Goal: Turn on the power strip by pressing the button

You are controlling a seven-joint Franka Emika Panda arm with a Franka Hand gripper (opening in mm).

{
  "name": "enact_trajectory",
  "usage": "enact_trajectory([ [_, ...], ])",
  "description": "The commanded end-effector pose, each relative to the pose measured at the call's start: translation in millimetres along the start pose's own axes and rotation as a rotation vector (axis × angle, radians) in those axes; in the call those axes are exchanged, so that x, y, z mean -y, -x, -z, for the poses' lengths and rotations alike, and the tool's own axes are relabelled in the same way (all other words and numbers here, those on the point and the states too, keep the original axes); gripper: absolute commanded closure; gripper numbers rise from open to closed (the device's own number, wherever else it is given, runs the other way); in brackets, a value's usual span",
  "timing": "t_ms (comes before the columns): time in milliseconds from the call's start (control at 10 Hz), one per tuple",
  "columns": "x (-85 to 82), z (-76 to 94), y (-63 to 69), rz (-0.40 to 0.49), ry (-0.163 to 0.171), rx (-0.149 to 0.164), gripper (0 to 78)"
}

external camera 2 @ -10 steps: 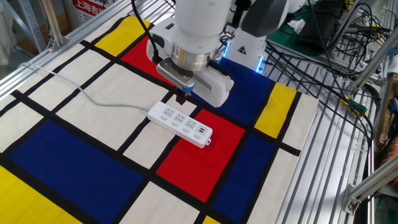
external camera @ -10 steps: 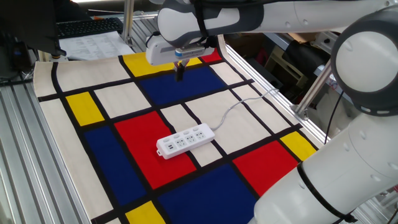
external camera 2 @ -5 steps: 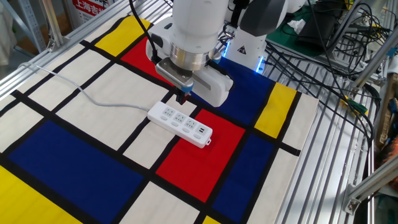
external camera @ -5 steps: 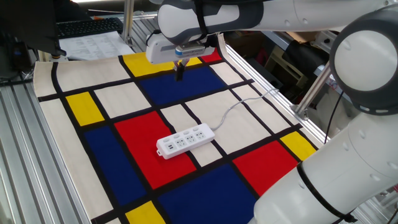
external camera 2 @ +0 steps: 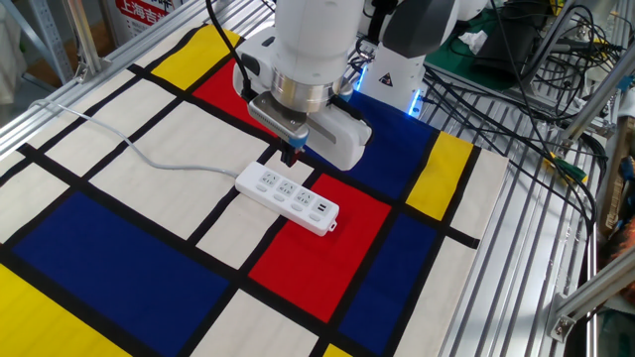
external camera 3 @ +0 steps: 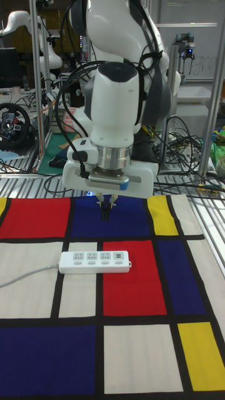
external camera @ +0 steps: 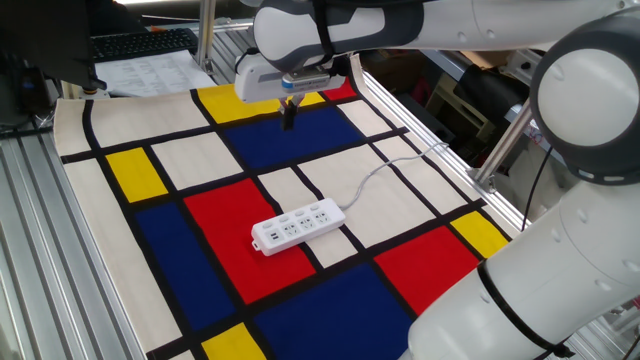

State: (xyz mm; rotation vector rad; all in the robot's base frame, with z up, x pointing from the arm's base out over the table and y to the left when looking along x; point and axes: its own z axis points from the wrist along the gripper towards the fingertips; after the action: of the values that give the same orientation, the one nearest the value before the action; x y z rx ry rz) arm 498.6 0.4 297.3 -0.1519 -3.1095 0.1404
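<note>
The white power strip (external camera: 298, 225) lies flat on the colour-block mat, across a red and a cream panel. It also shows in the other fixed view as the power strip (external camera 2: 288, 196) and in the tall view as the power strip (external camera 3: 95, 262). Its thin cord (external camera: 385, 170) runs off one end. The button at the cord end is a small white oval. My gripper (external camera 3: 106, 214) hangs above the blue panel behind the strip, clear of it, with its dark fingertips pressed together and holding nothing. The same gripper (external camera: 289, 118) (external camera 2: 291, 156) shows in both fixed views.
The mat (external camera: 200, 260) covers the tabletop, with aluminium rails (external camera 2: 536, 248) along its sides. A keyboard and papers (external camera: 150, 50) sit at the back. Loose cables and equipment (external camera 2: 516, 59) lie beyond the mat's far edge.
</note>
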Motion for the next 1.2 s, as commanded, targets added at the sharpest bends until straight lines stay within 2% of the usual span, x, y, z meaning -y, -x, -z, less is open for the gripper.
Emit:
enact_trajectory([
  [100,-0.1,1.5,0.4,-0.006,0.002,0.001,77.6],
  [1200,-0.4,1.0,0.4,-0.009,0.022,-0.015,77.6],
])
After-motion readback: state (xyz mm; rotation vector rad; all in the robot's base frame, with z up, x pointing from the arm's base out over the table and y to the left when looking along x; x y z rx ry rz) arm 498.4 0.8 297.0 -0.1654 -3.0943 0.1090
